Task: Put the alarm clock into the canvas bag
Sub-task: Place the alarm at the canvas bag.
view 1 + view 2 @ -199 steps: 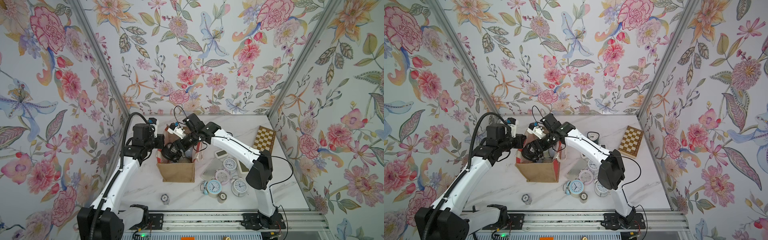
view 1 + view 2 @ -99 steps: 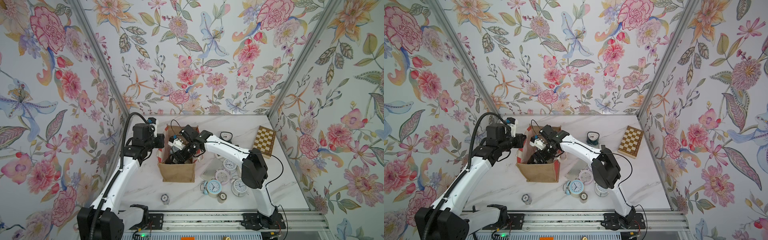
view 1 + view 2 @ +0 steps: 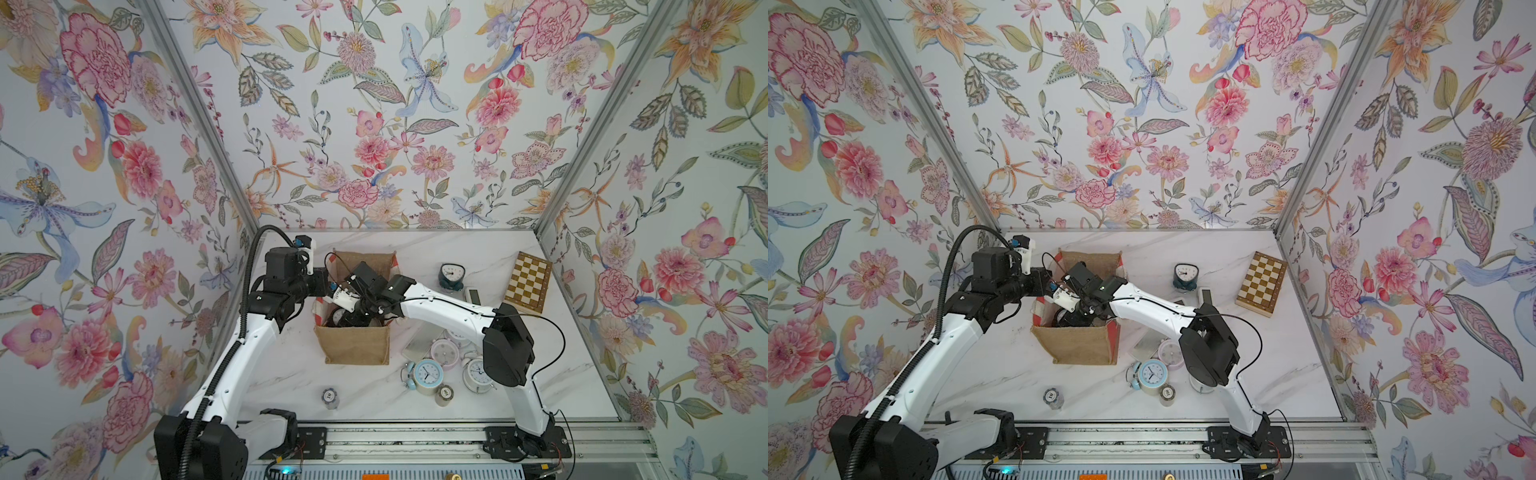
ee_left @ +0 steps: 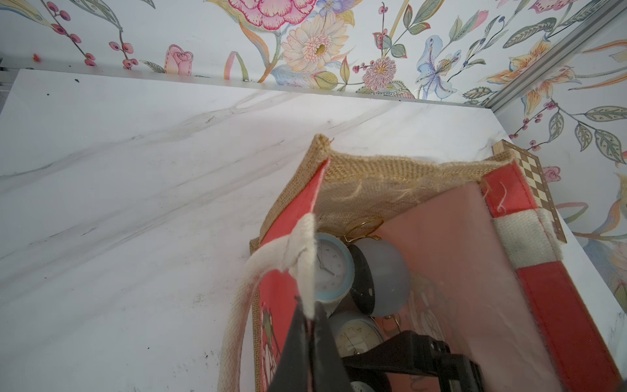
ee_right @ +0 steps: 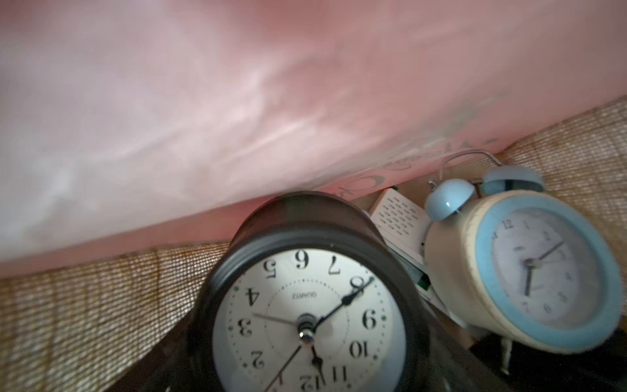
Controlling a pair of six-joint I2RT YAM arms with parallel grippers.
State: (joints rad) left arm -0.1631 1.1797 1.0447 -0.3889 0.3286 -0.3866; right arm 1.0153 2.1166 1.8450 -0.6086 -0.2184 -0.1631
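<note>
Two jaws | left pinches bag handle (image 4: 271, 258) | right wide, gripping alarm clock (image 5: 307, 305)

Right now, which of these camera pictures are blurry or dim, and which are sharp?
Right wrist view: dim inside the bag, pink lining smeared, black clock face readable, blue-rimmed clock soft. Left wrist view: bright, table crisp. Both top views: evenly lit and sharp, but the bag mouth is in shadow.
</note>
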